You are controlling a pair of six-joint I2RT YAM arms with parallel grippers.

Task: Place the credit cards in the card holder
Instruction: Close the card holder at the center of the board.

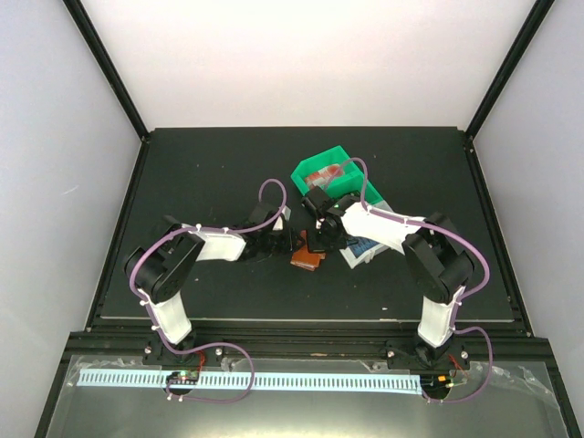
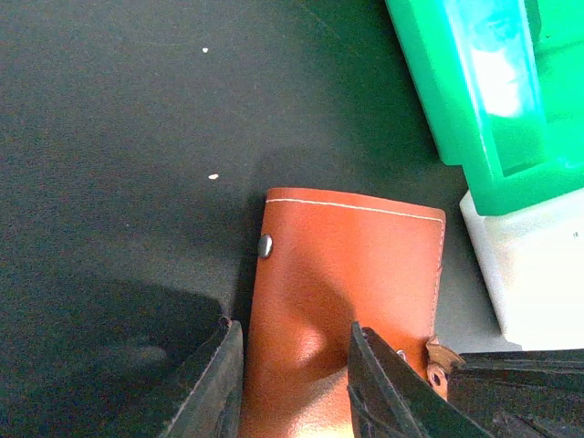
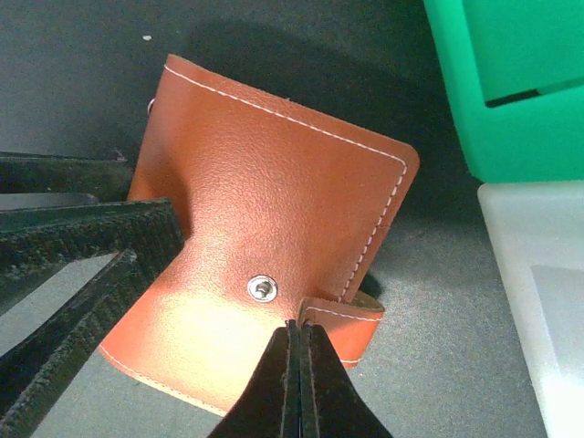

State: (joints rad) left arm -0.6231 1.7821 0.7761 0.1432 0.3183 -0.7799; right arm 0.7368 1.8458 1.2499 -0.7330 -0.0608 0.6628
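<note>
Right gripper (image 3: pixel 298 336), jaws together, is nosing at the strap (image 3: pixel 339 319) just ahead; left gripper (image 2: pixel 294 336) is clamping the card holder (image 3: pixel 274 210).

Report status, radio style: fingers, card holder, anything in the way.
Left fingers clamp card holder. Right fingers shut at its strap, grip unclear. Green bin beside, not blocking.

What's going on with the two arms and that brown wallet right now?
The left gripper clamps one side of the brown leather card holder, over the black table and beside the green plastic bin. The right gripper is shut, its tips at the end of the holder's narrow snap strap; whether it actually pinches the strap is unclear. Neither gripper holds a card.
</note>
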